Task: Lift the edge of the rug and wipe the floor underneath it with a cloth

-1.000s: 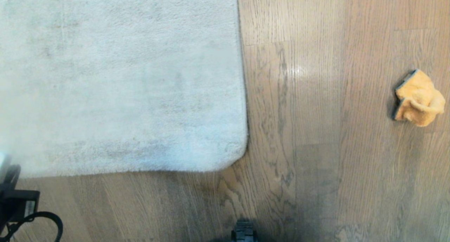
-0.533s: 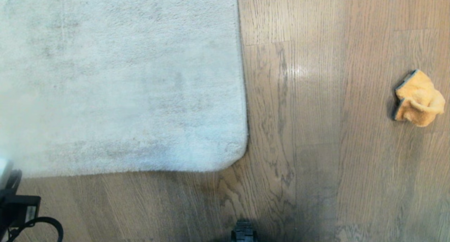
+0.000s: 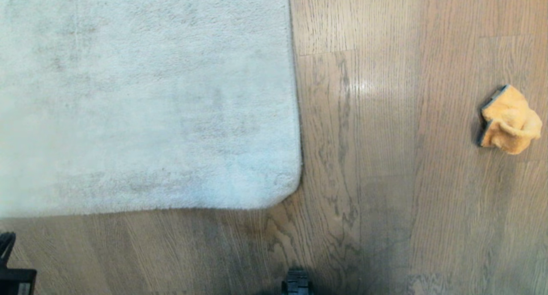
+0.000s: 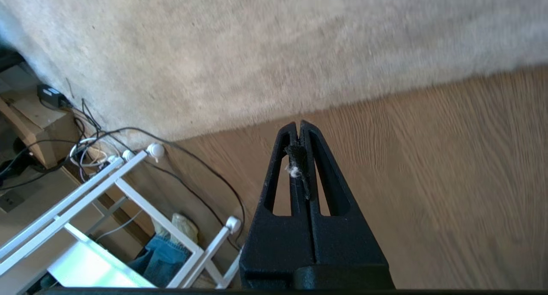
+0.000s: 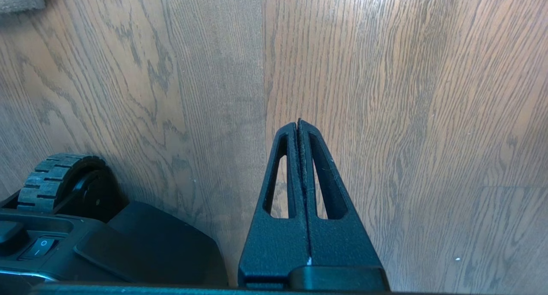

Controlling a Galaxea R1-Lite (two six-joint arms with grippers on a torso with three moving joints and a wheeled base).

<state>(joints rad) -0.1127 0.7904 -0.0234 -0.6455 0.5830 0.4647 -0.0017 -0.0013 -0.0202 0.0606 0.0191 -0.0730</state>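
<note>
Rug edge (image 3: pixel 295 128) flat, cloth (image 3: pixel 509 120) well apart on the floor (image 3: pixel 385 179); open your empty, closed left gripper (image 4: pixel 299 126) and right gripper (image 5: pixel 299 123) before approaching.

Flat grey rug edge (image 3: pixel 295 115); crumpled orange cloth (image 3: pixel 509 120) well apart on floor (image 3: pixel 376 158)

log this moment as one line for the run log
pale grey short-pile rug: flat, edge unlifted | orange fuzzy cloth: bunched on wood-grain floor, untouched | left gripper: shut, empty | right gripper: shut, empty
</note>
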